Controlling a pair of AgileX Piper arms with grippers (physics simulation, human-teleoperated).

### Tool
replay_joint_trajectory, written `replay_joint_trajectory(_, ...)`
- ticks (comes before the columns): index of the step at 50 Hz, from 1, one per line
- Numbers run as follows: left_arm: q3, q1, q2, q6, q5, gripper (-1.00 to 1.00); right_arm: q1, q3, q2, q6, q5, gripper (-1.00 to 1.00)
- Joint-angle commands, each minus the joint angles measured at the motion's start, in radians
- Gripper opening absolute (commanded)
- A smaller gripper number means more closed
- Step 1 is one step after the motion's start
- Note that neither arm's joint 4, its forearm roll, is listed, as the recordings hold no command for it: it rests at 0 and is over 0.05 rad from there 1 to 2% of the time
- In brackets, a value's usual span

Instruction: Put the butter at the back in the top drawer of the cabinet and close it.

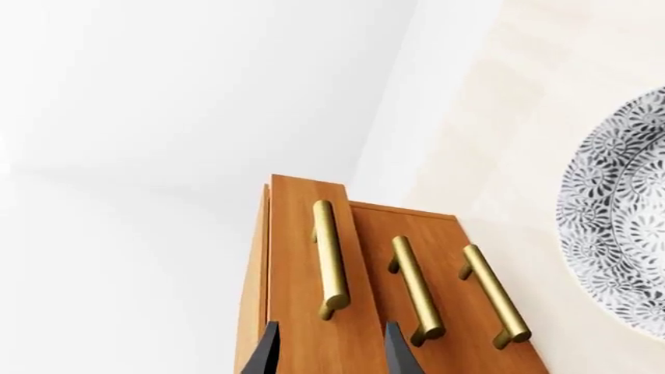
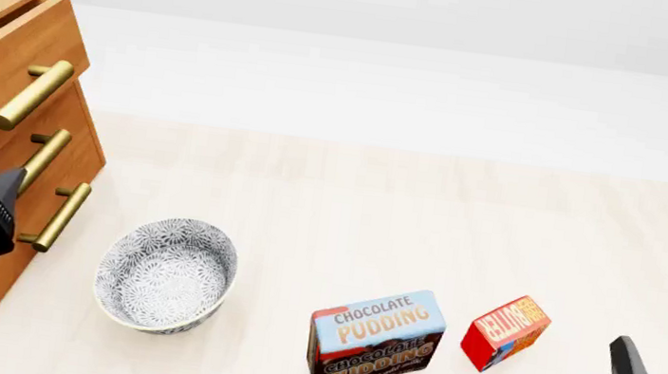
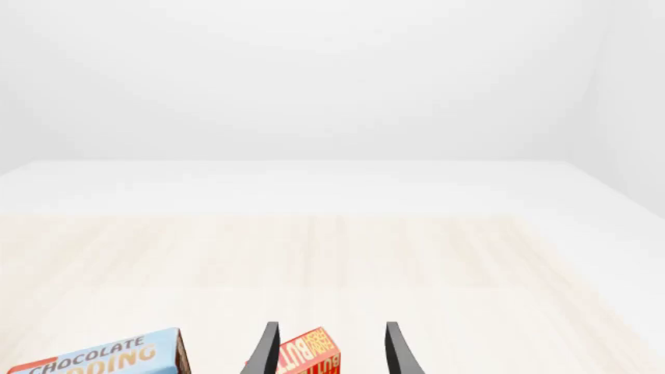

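Just ahead of the left hand [image 1: 330,351], fingers apart, top drawer [image 1: 301,257] slightly out, right hand [image 3: 330,351] spread near the butter [image 2: 505,332].

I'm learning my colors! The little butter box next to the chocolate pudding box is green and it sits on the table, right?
Not quite. The butter is red and orange, not green, as the front view shows. The rest is right: it sits on the table beside the chocolate pudding box.
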Motion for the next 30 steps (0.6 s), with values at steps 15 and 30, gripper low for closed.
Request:
replay_joint_trajectory(15, -0.002, 0.018, 0.085, 0.015, -0.081, 1.0, 0.0, 0.0, 0.0, 0.0, 0.0, 1.0)
replay_joint_trajectory(30, 0.017, 0.039, 0.113, 0.031, -0.128, 1.0, 0.0, 0.0, 0.0, 0.0, 0.0, 1.0)
